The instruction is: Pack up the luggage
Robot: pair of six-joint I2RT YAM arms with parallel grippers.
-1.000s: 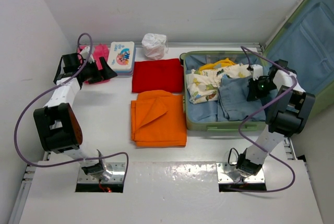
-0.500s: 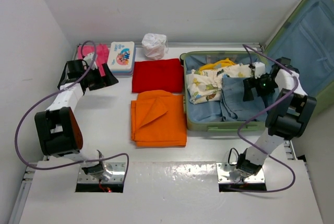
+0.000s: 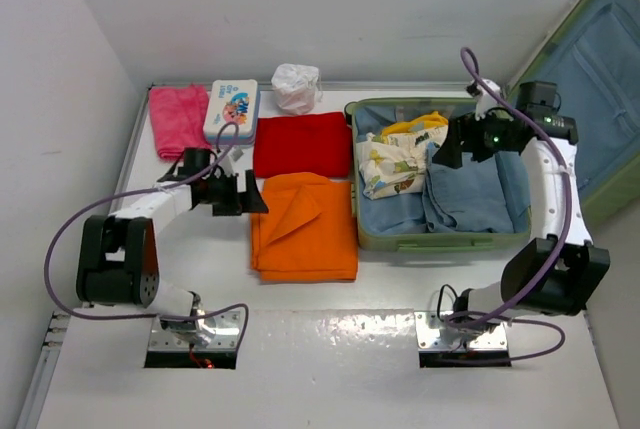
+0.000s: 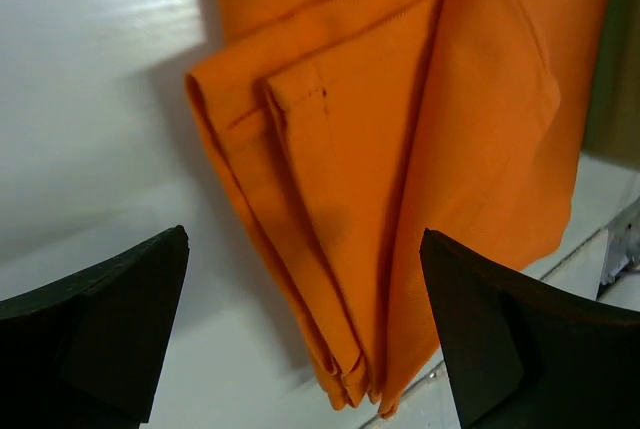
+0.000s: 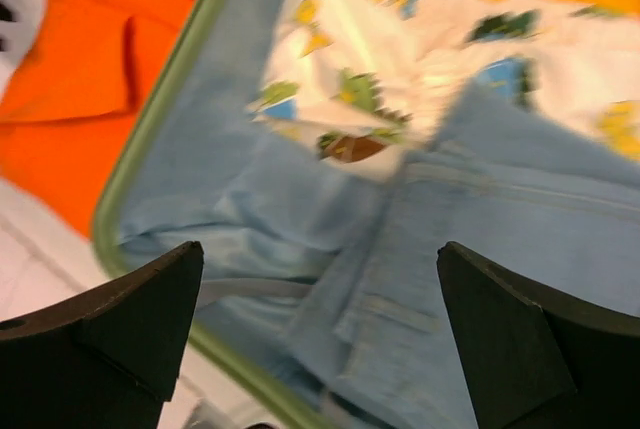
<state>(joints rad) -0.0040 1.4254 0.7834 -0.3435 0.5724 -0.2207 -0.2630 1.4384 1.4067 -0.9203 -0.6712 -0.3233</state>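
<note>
While lid-up, light-green luggage [image 3: 430, 242], blue-lined, half full; left end effector [image 3: 255, 195], right end effector [image 3: 446, 148] spread.

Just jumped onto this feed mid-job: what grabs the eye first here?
The open light-green luggage at the right, holding a blue garment and a printed cloth, with the right end effector open above it. Next, the bright orange folded cloth mid-table, the left end effector open at its left edge.

1 luggage [image 3: 430, 242], 3 folded cloths [image 3: 303, 226], 1 printed box [image 3: 231, 111], 1 white bundle [image 3: 296, 87]
</note>
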